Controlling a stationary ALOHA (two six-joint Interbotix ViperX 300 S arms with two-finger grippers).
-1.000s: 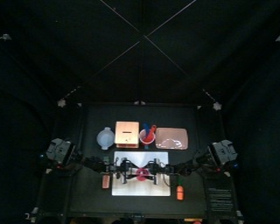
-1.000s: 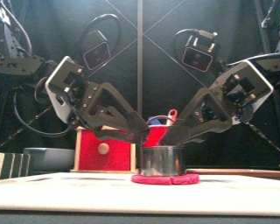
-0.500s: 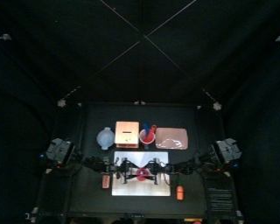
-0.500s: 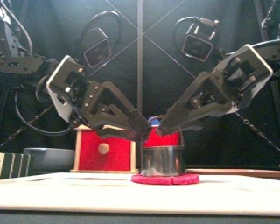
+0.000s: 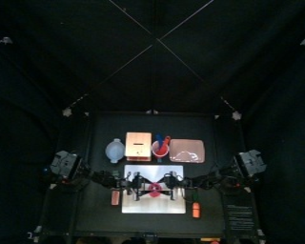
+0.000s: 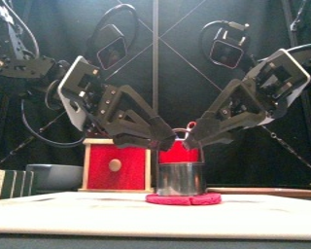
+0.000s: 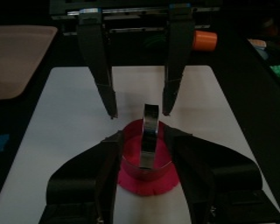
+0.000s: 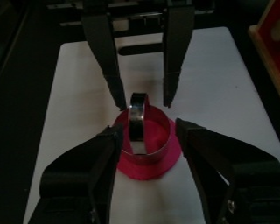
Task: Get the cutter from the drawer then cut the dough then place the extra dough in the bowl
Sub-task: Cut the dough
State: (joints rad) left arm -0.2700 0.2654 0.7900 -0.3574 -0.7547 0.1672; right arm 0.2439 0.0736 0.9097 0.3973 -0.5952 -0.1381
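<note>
Showing cutter [image 6: 181, 179] standing upright on dough [image 6: 185, 199] at middle of white board [image 5: 136, 205] — directly below and between both grippers, flat metal strap handle on top. Left gripper [image 7: 149, 138] comes in from left, right gripper [image 8: 149, 128] from right; both grippers slant shallowly down, tips converging just above cutter. Both sets of jaws spread apart, straddling cutter, clamping nothing visible. Neither arm nearer — cutter central. Judged step: grasping cutter's handle, left jaws starting to close. Bowl [image 5: 114, 150] at back left, well apart.
</note>
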